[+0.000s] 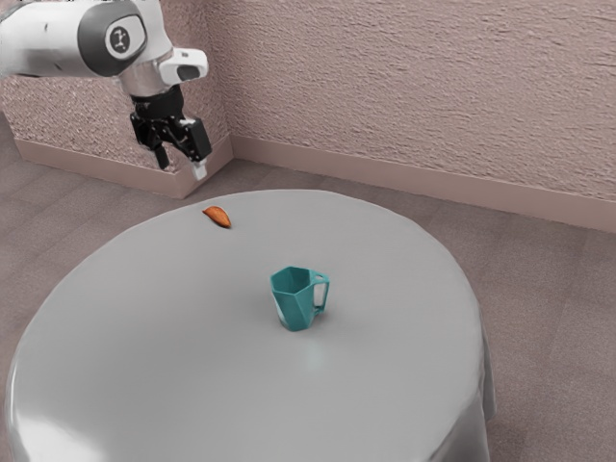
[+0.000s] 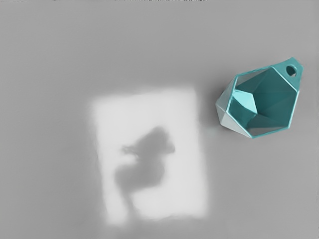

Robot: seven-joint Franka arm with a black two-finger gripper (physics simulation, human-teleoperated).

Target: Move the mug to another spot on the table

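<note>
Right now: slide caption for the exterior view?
Black gripper hangs open high above the round grey table, apart from the upright teal faceted mug and a small orange object.

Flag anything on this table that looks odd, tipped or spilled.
Nothing is tipped or spilled: the mug stands upright on the table. The only odd item is a small orange thing near the far edge, apart from the mug.

The white arm (image 1: 58,38) comes in from the upper left of the frame in the exterior view and bends down at its last joint. The black gripper (image 1: 181,164) hangs there in the upper left of the frame, pointing downward and a little toward the frame's right. Its two fingers (image 1: 198,169) stand apart, with nothing between them.
</note>
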